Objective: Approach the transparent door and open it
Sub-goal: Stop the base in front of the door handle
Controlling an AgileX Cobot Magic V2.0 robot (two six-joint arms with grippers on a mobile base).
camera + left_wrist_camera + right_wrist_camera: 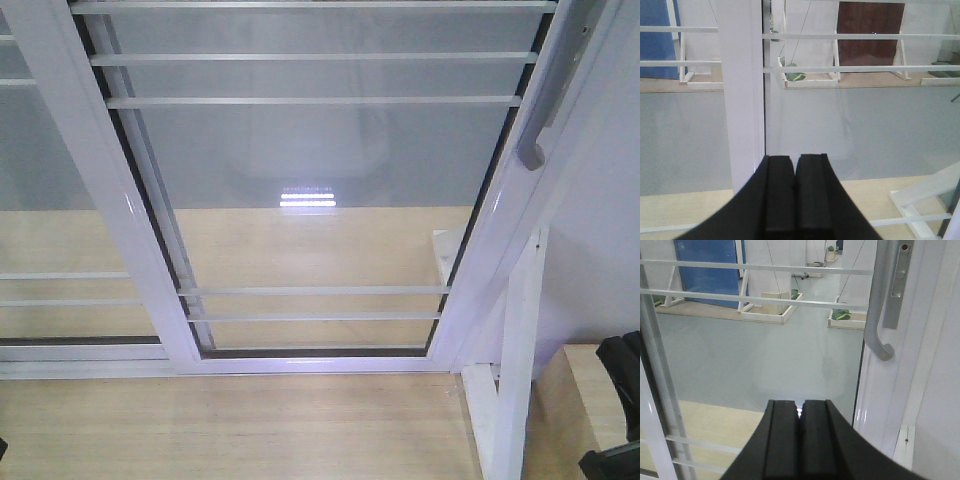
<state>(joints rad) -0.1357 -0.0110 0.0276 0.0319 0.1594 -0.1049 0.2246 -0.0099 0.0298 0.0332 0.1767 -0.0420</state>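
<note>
Front view close, tilted down at the transparent door (310,190), both wrist views level, facing the same door

The left gripper (795,158) is matte black all over. Its two fingers (779,195) are flat, straight-edged bars with squared tips, and only a thin dark seam shows between them. Below them, in the left wrist view, the body widens in smooth curves toward 7 and 5 o'clock. The right gripper (800,403) has the same build and colour, with a bright speck of light in the seam at its tips. In the front view, black casing (625,390) with angular edges shows at 4 o'clock, cut off by the frame edge.
</note>
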